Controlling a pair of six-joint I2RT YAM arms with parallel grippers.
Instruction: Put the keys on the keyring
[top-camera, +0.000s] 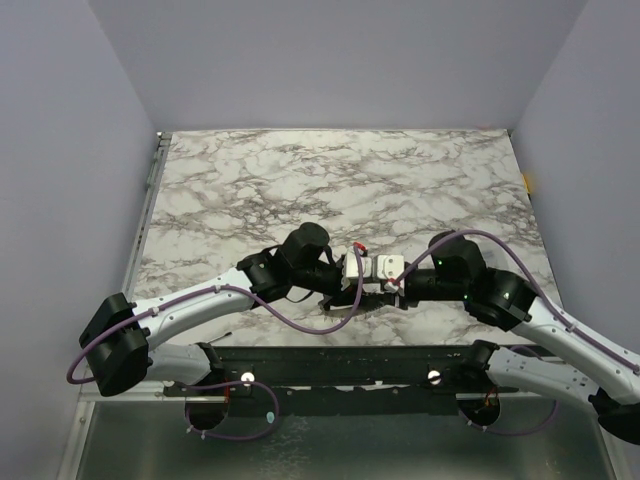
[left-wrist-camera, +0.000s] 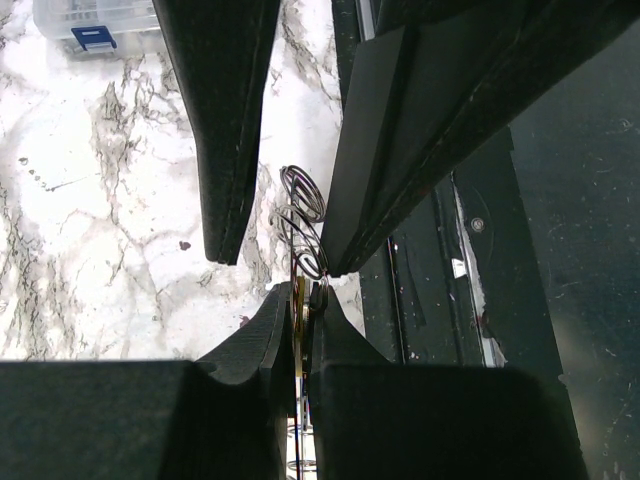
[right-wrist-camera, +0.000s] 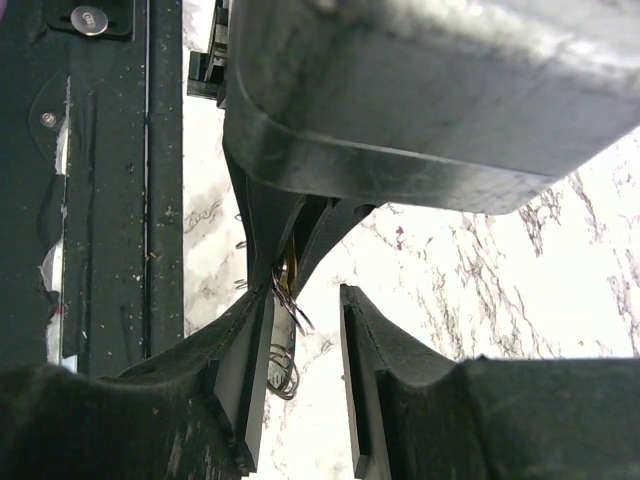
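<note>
Left fingers (left-wrist-camera: 280, 318) clamped on the key (left-wrist-camera: 299, 300) by the worktop's (left-wrist-camera: 120, 200) near edge, offering it; right fingers (left-wrist-camera: 348, 225), part open, straddled the keyring (left-wrist-camera: 303, 205), seemingly to steady it.

The thin grey wire keyring (left-wrist-camera: 303, 215) stands edge-on, its coils touching the tiny yellow-headed key (left-wrist-camera: 299, 312), which is pinched in the left gripper (left-wrist-camera: 303, 293).

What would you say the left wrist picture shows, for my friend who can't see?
The left gripper, at the bottom, pinches a yellow key just below a grey wire keyring. The right gripper comes from the top, one black finger on each side of the ring, over a marble table.
</note>
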